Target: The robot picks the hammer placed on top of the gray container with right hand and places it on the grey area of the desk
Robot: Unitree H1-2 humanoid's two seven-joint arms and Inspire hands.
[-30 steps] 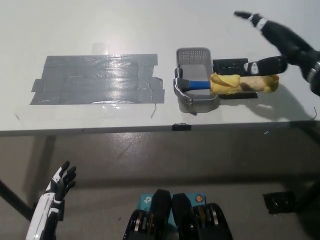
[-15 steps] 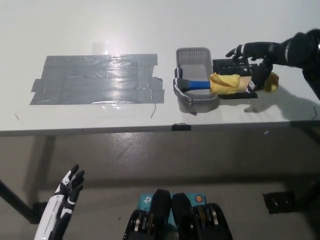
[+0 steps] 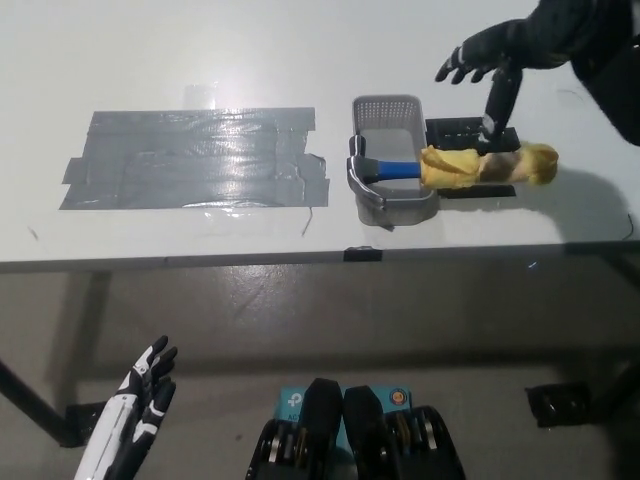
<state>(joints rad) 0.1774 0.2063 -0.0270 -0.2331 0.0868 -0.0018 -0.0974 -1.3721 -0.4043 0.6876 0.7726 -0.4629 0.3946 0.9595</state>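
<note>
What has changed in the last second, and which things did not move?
The right hand came down to the hammer handle, then rose a little; it is now open above the handle, one finger pointing down at it, holding nothing. The left hand, low beside the desk, drifted slightly rightward. The hammer, gray container and grey area stayed put.

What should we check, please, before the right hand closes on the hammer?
1. Hammer lies across the gray container, handle sticking out to the right: ok.
2. Right hand open above the handle, holding nothing: ok.
3. Hand centred on the yellow-wrapped handle: cannot tell.
4. Grey area of the desk bare: ok.
5. Left hand low at lower left, below the desk, out of the way: ok.
</note>
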